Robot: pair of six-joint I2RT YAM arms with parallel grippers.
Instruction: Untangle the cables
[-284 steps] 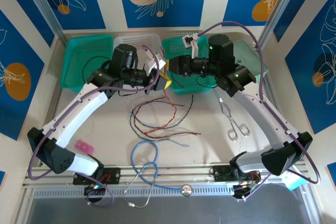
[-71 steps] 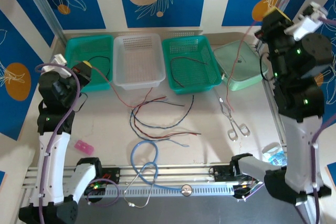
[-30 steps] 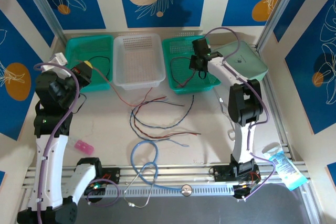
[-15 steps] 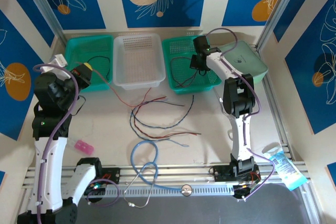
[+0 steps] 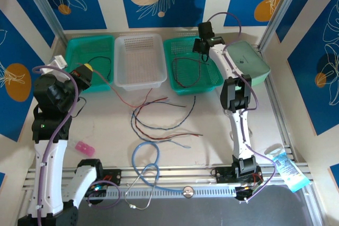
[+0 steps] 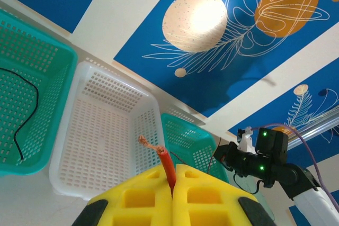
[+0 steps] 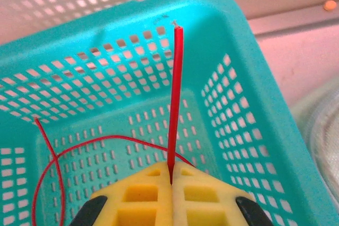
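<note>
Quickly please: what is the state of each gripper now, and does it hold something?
Left gripper: closed on the end of a frayed red cable.
Right gripper: closed on a red cable, above the teal basket.

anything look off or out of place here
The thin red wire pinched in the left hand ends in frayed, splayed bare copper strands. A blue-and-white plastic packet sits past the near right corner of the table.
</note>
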